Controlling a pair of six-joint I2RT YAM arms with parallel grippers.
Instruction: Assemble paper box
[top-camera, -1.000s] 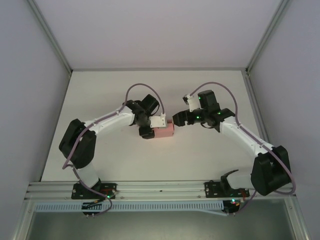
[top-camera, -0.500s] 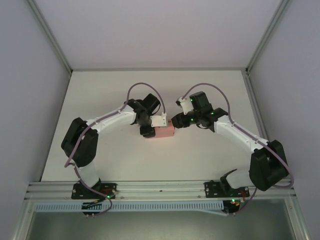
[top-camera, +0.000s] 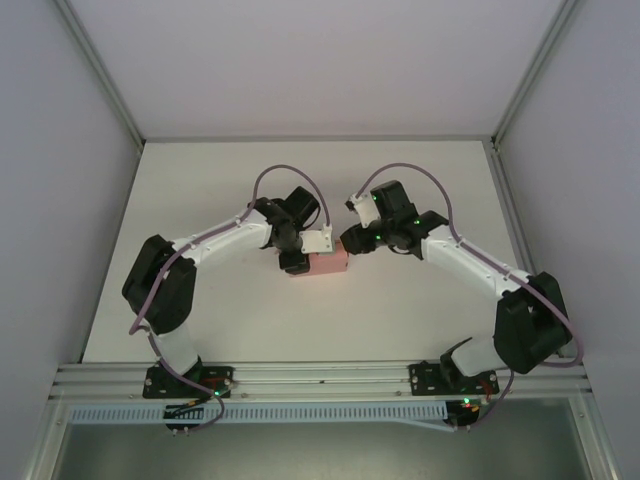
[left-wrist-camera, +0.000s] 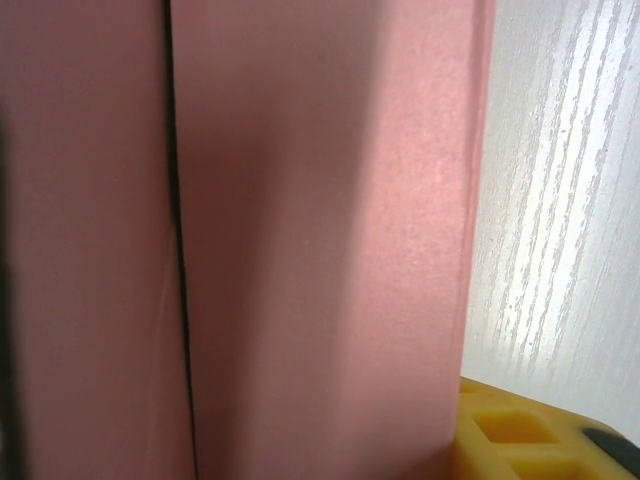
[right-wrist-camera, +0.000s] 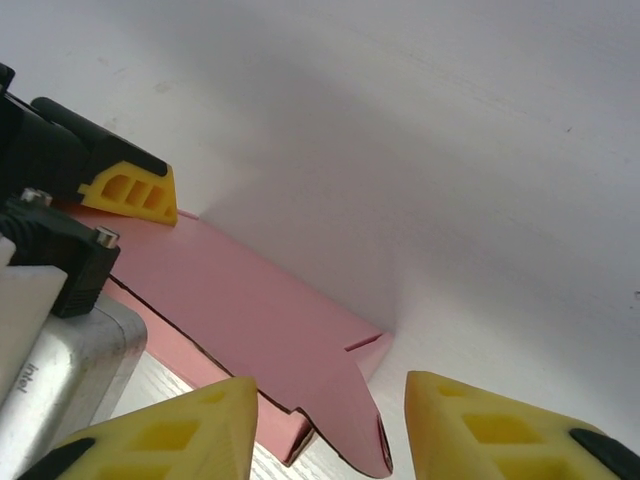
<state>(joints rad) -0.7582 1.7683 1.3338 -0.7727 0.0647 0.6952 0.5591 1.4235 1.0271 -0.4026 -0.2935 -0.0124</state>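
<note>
BOX: small pink thin-card paper box (top-camera: 328, 263) lying mid-table on the white table (top-camera: 400, 310), between both arms | LEFT: left gripper (top-camera: 303, 258) pinching its left end | RIGHT: right gripper (right-wrist-camera: 330, 430) fingers spread, loose flap (right-wrist-camera: 335, 400) between them, untouched | FEEL: light, floppy, creases easily, so grip across the folded walls, not the flaps

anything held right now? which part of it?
The left gripper has its jaws clamped on the paper box at its left end. The right gripper has jaws open around its other end, not gripping.

Left arm (top-camera: 215, 240), right arm (top-camera: 470, 265) bent inward; left tool (top-camera: 306, 258) clamped, right tool (right-wrist-camera: 328, 388) spread.
</note>
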